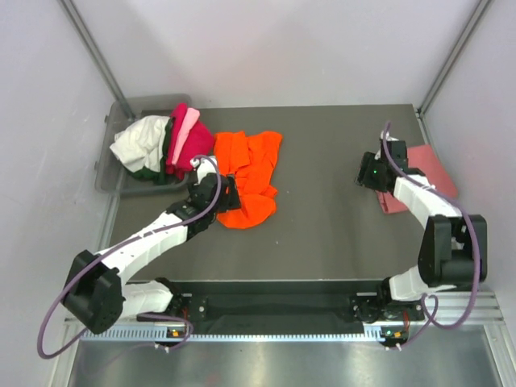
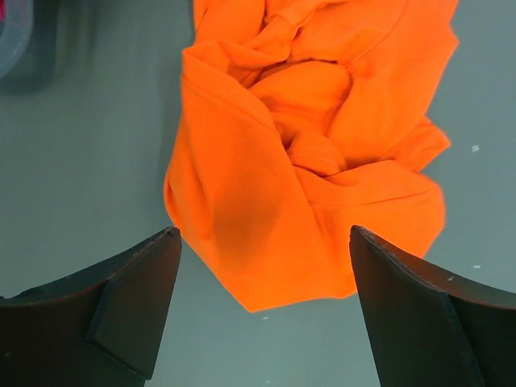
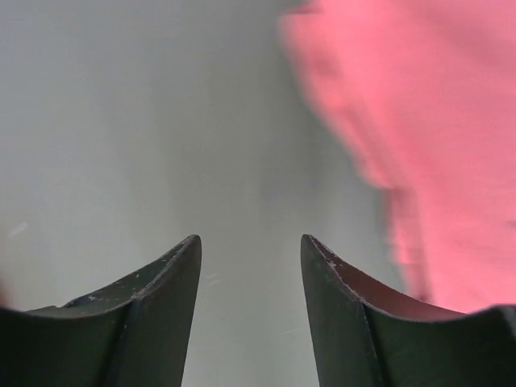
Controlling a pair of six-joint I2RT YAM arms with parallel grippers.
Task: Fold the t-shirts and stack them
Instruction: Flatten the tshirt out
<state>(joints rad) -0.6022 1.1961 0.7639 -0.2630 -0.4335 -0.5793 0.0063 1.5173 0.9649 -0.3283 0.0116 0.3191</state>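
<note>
Our left gripper (image 2: 264, 234) has its jaws spread wide with nothing between them, poised at the lower edge of the orange t-shirt (image 2: 322, 161). The shirt lies crumpled on the table (image 1: 322, 234), left of centre in the overhead view.

We think the main risk is here. The cloth is bunched in overlapping folds, so a pinch at this spot may catch several layers. The shirt would then drag as a lump instead of opening flat.

Our right gripper (image 3: 250, 239) is also parted and empty, over bare table just beside the salmon-pink t-shirt (image 3: 435, 121) at the far right of the overhead view. That shirt sits against the table's right edge, so a brush from the fingers or the cable could muss it or push it off.

We cannot find the orange shirt's collar or sleeves among its folds. The right wrist view is blurred, and the arm covers part of the salmon-pink shirt, so its fold is unclear. The heap of t-shirts (image 1: 187, 149) in the grey bin (image 1: 109, 173) at upper left overlaps too much to count.
</note>
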